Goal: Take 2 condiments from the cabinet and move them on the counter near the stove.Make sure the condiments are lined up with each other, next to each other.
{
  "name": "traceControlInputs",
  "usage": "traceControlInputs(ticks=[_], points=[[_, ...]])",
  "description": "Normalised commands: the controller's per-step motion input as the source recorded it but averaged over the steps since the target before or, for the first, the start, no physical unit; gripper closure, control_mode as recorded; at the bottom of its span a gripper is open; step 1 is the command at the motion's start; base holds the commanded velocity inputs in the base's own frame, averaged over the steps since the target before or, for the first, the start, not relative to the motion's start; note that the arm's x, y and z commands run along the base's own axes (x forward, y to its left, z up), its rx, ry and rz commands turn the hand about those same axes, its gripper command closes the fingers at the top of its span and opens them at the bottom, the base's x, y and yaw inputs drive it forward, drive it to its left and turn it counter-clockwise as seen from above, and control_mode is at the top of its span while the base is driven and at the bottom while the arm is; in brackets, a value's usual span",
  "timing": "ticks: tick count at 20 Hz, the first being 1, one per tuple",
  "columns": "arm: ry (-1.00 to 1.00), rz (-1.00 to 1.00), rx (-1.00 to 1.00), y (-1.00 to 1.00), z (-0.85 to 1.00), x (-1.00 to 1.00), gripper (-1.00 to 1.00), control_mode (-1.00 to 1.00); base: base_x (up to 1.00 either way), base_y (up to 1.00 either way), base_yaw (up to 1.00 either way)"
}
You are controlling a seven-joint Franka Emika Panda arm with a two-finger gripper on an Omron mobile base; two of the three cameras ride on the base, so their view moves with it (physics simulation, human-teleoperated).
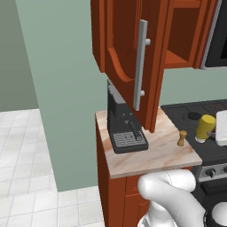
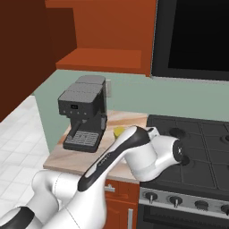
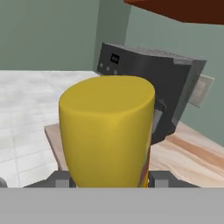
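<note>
Holding the yellow bottle (image 3: 107, 133), my tool (image 3: 107, 179) is half closed around it, over the stove (image 1: 195, 116) edge, at three o'clock of the wooden shaker (image 1: 181, 138) on the counter (image 1: 150, 155). Released there, it could topple. It hangs upright, pale end down.

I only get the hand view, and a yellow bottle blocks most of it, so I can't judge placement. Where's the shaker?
Observer: The shaker stands upright on the counter, by its stove-side edge.
Operator: And the bottle?
Observer: The bottle is apart from the shaker, over the left edge of the stove.
Operator: Cabinet door?
Observer: The cabinet door stands open above the coffee machine.
</note>
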Motion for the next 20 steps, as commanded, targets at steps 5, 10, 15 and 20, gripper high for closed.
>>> traceControlInputs(ticks=[5,10,15,20], points=[[-0.06,0.11,0.00,-0.18,-0.23,0.00,1.00,-1.00,0.00,0.00,0.00],[-0.04,0.13,0.00,-0.23,-0.22,0.04,1.00,-1.00,0.00,0.00,0.00],[0.00,0.13,0.00,-0.22,-0.17,0.03,1.00,-1.00,0.00,0.00,0.00],[0.01,0.13,0.00,-0.16,-0.10,0.00,1.00,-1.00,0.00,0.00,0.00]])
